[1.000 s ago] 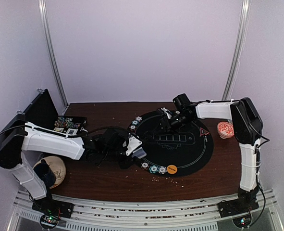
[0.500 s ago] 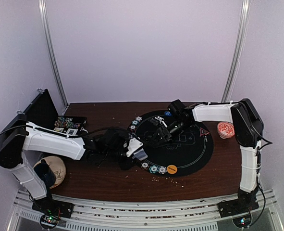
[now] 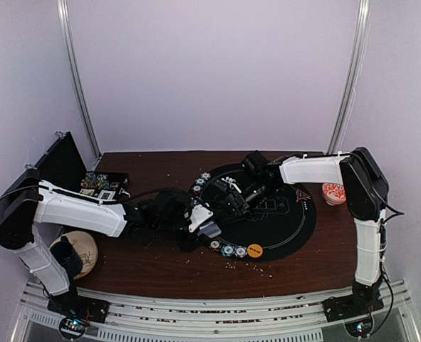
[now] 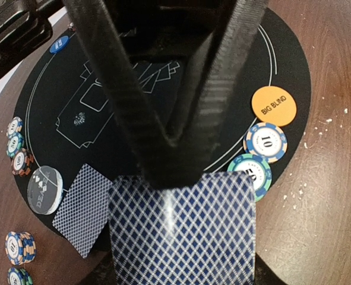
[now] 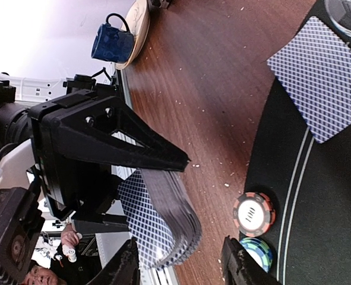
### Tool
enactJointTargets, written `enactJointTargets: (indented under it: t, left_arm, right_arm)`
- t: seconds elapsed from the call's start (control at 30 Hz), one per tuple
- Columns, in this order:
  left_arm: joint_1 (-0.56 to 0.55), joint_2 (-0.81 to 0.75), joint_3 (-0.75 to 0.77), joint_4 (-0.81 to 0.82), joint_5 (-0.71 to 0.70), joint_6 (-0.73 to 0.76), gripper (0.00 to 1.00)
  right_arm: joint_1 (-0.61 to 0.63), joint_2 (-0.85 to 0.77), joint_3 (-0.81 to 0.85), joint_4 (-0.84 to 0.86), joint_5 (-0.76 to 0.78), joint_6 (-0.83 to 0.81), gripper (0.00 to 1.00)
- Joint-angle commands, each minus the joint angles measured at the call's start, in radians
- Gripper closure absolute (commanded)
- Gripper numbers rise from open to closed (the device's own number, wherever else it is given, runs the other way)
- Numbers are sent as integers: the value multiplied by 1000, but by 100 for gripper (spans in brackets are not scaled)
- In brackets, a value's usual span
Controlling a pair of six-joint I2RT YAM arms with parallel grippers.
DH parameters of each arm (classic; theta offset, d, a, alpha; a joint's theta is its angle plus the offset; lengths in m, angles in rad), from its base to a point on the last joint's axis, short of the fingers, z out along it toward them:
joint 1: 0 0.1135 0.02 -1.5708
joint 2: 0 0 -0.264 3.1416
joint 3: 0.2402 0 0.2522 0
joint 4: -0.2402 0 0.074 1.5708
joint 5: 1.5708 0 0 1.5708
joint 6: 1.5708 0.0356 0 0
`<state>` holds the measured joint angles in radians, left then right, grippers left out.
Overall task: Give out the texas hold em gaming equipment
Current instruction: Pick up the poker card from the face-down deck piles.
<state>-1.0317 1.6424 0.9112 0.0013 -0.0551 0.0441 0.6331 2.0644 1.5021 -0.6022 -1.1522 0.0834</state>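
My left gripper (image 3: 198, 221) (image 4: 169, 172) is shut on a deck of blue-backed playing cards (image 4: 181, 231) (image 5: 163, 219), held at the left rim of the round black mat (image 3: 295, 228). My right gripper (image 3: 228, 197) (image 5: 181, 267) is open. Its fingers (image 5: 240, 267) flank the deck's free end without visibly touching it. One card (image 4: 80, 208) (image 5: 323, 77) lies face down on the mat beside a clear dealer disc (image 4: 46, 189). Striped chips (image 4: 265, 141) (image 3: 228, 249), an orange big-blind disc (image 4: 274, 105) (image 3: 254, 250) and a blue disc (image 4: 59, 43) sit along the rim. The red triangle marker (image 3: 303, 194) is at the right.
A red-and-white bowl (image 3: 333, 191) stands right of the mat. An open black case (image 3: 62, 164) with a chip tray (image 3: 103, 184) is at the back left. A blue mug (image 3: 66, 251) (image 5: 113, 41) sits on a plate near the left arm's base. Crumbs dot the wood.
My right gripper has moved left and nearer across the mat, up to the deck, and its fingers have spread slightly. The left arm and the deck have stayed put.
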Motion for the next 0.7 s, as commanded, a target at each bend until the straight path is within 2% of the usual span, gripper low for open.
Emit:
enactJointTargets:
  t: [0.0, 0.2, 0.57, 0.67]
  left_arm:
    - [-10, 7, 12, 80, 14, 14, 88]
    - [-19, 21, 14, 94, 33, 23, 87]
    - [-21, -6, -8, 122, 40, 16, 88]
    - [-21, -3, -5, 118, 43, 16, 88]
  right_arm:
    - [13, 6, -6, 50, -23, 34, 52]
    - [25, 17, -32, 132, -20, 100, 52]
    - [48, 61, -25, 133, 40, 97, 54]
    - [48, 65, -17, 110, 69, 71, 61]
